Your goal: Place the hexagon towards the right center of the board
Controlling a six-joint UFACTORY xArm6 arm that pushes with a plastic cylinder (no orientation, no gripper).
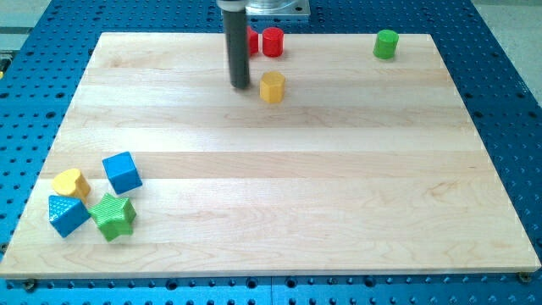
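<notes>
The yellow hexagon block (272,86) lies near the view's top centre of the wooden board (339,169). My tip (240,85) is on the board just to the left of the hexagon, a small gap apart from it. The rod rises straight up from the tip to the view's top edge.
A red cylinder (272,41) and a second red block (251,41), partly hidden behind the rod, sit at the top centre. A green cylinder (386,43) is at top right. At bottom left lie a yellow heart (71,183), a blue cube (122,172), a blue block (68,214) and a green star (113,216).
</notes>
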